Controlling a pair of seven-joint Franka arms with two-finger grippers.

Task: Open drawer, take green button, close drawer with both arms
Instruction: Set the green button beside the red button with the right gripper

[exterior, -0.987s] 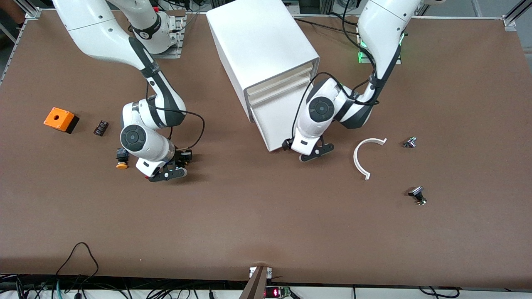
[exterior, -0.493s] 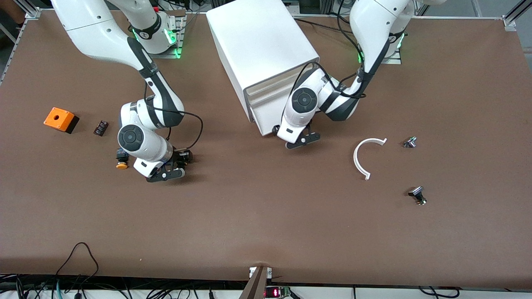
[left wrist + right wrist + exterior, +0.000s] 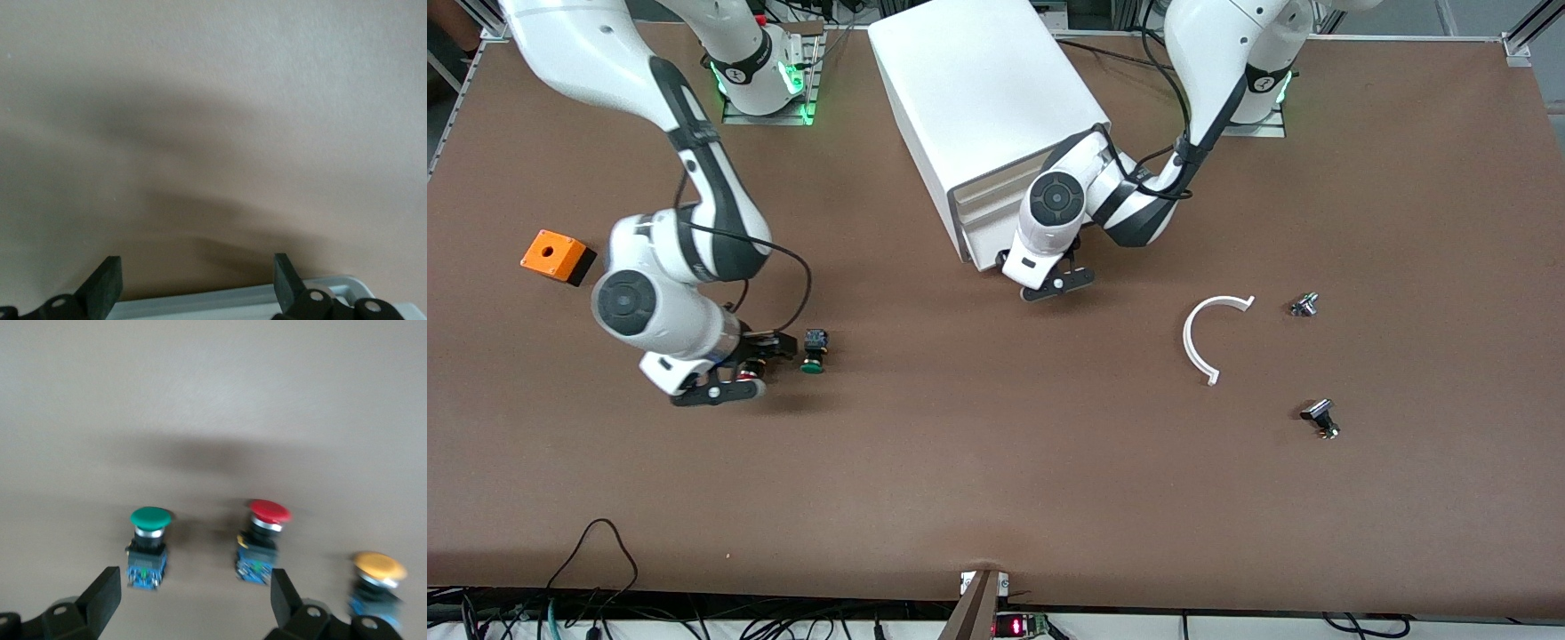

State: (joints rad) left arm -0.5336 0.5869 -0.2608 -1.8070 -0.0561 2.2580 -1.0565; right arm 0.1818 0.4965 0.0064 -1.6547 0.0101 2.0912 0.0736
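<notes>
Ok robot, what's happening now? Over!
Right gripper open beside the green button lying on the table. Left gripper open at the drawer front. Nothing blocking.

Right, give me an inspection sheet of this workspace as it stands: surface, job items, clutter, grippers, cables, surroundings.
Surface: brown table, flat, no spills seen.
Job's things: green button lies on the table, free of any grip; drawer in the white cabinet looks pushed nearly in.
Clutter: orange box toward the right arm's end; white curved strip and two small metal parts toward the left arm's end; red button and yellow button beside the green one.
Grippers: right gripper open, raised well over the table near the green button; left gripper open, in front of the drawer.
Cables: black leads along the table's near edge.
Surroundings: metal framing at the corners.
</notes>
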